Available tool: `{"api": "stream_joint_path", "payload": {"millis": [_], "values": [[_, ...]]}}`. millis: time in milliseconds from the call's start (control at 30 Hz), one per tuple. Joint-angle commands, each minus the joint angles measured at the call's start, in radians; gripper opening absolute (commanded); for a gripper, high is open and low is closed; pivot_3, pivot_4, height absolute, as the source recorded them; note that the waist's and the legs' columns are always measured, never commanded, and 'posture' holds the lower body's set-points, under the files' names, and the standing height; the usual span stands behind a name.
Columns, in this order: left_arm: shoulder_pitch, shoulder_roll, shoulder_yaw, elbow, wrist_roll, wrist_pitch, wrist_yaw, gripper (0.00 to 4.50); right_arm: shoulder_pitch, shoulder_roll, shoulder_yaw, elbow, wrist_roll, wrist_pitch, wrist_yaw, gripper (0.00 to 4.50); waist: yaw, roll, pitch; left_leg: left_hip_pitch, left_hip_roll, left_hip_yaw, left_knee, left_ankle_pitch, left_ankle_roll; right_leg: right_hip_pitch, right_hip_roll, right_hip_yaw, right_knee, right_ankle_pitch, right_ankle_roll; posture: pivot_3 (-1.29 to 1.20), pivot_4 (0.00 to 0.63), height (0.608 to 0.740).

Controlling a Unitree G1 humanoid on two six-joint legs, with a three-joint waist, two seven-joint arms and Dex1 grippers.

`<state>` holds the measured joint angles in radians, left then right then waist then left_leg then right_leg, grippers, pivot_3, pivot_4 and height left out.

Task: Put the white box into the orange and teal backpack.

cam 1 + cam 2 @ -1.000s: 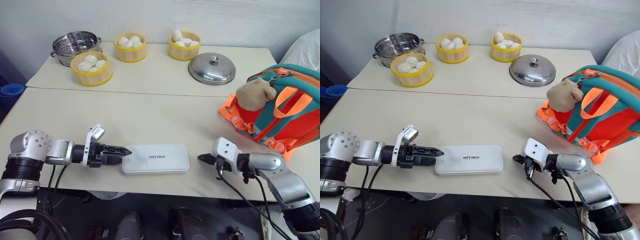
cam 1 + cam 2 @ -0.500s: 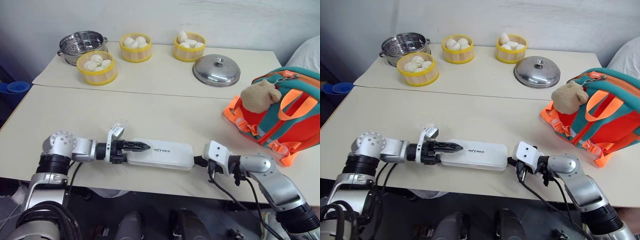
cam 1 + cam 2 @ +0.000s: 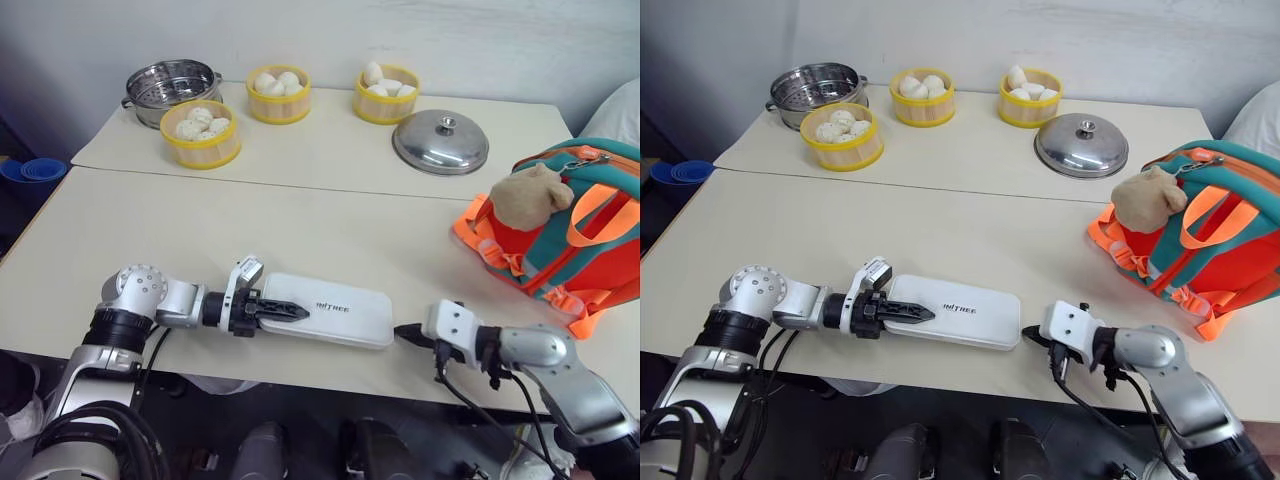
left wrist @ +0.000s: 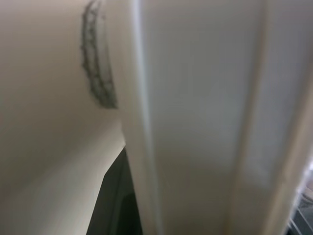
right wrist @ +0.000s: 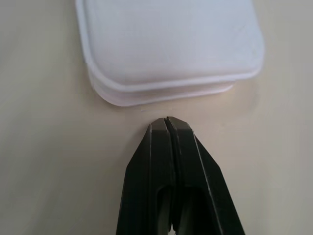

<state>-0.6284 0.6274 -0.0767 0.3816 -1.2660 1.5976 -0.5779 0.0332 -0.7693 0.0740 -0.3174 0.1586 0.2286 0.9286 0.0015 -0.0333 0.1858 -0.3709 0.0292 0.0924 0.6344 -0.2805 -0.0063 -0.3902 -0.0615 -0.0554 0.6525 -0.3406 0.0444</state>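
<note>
Presently the left gripper (image 3: 912, 312) is clamping one end of the flat white box (image 3: 958, 312) lying on the cream surface (image 3: 940, 235); the closed right gripper (image 5: 167, 128) is pointing at the other end. Lifting toward the orange and teal backpack (image 3: 1220, 262), well apart, likely comes next.

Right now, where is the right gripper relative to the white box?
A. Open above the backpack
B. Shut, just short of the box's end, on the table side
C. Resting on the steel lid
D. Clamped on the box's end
B. The right gripper has its fingers pressed together, with a strip of bare table between them and the near end of the white box.
</note>
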Motion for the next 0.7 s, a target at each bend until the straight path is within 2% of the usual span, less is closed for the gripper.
{"api": "stream_joint_path", "payload": {"millis": [33, 100, 267, 333, 467, 533, 567, 700], "values": [[0.109, 0.056, 0.03, -0.297, 0.059, -0.182, -0.212, 1.34, 0.147, 0.03, -0.132, 0.006, 0.079, -0.008, -0.034, 0.0, 0.001, 0.0, 0.0, -0.001, 0.0, 0.0, -0.001, 0.0, 0.0, -0.001, 0.0, 0.0, -0.001, 0.0, 0.0, 0.0, 0.15, 0.74], [0.186, 0.094, 0.015, -0.422, 0.167, -0.386, -0.358, 1.34, 0.215, 0.099, -0.27, -0.036, 0.187, 0.023, -0.097, 0.0, 0.001, 0.0, 0.001, -0.002, 0.0, 0.0, -0.002, 0.0, 0.0, -0.001, 0.0, 0.0, -0.003, 0.0, 0.0, 0.0, 0.15, 0.74], [0.291, 0.107, 0.003, -0.5, 0.467, -0.917, -0.6, 1.34, 0.381, 0.223, -0.548, -0.091, 0.331, 0.02, -0.19, 1.55, 0.0, 0.007, 0.003, -0.002, 0.0, 0.001, -0.004, -0.001, -0.001, -0.001, 0.0, 0.0, -0.006, 0.0, 0.0, 0.0, 0.15, 0.74], [0.298, 0.082, 0.017, -0.494, 0.546, -1.069, -0.626, 1.34, 0.437, 0.274, -0.65, -0.102, 0.366, -0.011, -0.223, 2.23, 0.0, 0.009, 0.003, -0.002, 0.0, 0.001, -0.006, -0.003, -0.002, -0.002, 0.0, 0.0, -0.007, 0.001, -0.001, 0.0, 0.15, 0.74], [0.294, 0.071, 0.051, -0.485, 0.582, -1.155, -0.652, 1.34, 0.465, 0.322, -0.803, -0.113, 0.456, -0.028, -0.275, 3.64, -0.007, 0.01, 0.003, -0.003, 0.001, 0.001, -0.007, -0.005, 0.003, -0.002, 0.0, 0.0, -0.007, 0.0, -0.001, 0.0, 0.15, 0.74], [0.292, 0.079, 0.067, -0.471, 0.588, -1.169, -0.669, 1.34, 0.434, 0.301, -0.846, -0.091, 0.487, -0.027, -0.282, 4.35, -0.014, 0.01, 0.004, -0.003, 0.001, 0.002, -0.006, -0.003, 0.008, -0.002, 0.0, 0.001, -0.007, 0.001, -0.001, 0.0, 0.15, 0.74], [0.291, 0.093, 0.068, -0.46, 0.594, -1.174, -0.694, 1.34, 0.392, 0.271, -0.851, -0.073, 0.506, -0.014, -0.277, 4.46, -0.02, 0.01, 0.004, -0.003, 0.001, 0.002, -0.006, -0.002, 0.009, -0.002, 0.0, 0.001, -0.007, 0.001, -0.001, 0.0, 0.15, 0.74], [0.266, 0.116, 0.07, -0.424, 0.602, -1.169, -0.749, 1.34, 0.207, 0.163, -0.791, 0.006, 0.563, 0.06, -0.244, 4.46, -0.033, 0.011, 0.004, -0.002, 0.001, 0.003, -0.006, -0.002, 0.01, -0.002, 0.0, 0.002, -0.005, 0.002, 0.0, 0.0, 0.15, 0.74]]}}
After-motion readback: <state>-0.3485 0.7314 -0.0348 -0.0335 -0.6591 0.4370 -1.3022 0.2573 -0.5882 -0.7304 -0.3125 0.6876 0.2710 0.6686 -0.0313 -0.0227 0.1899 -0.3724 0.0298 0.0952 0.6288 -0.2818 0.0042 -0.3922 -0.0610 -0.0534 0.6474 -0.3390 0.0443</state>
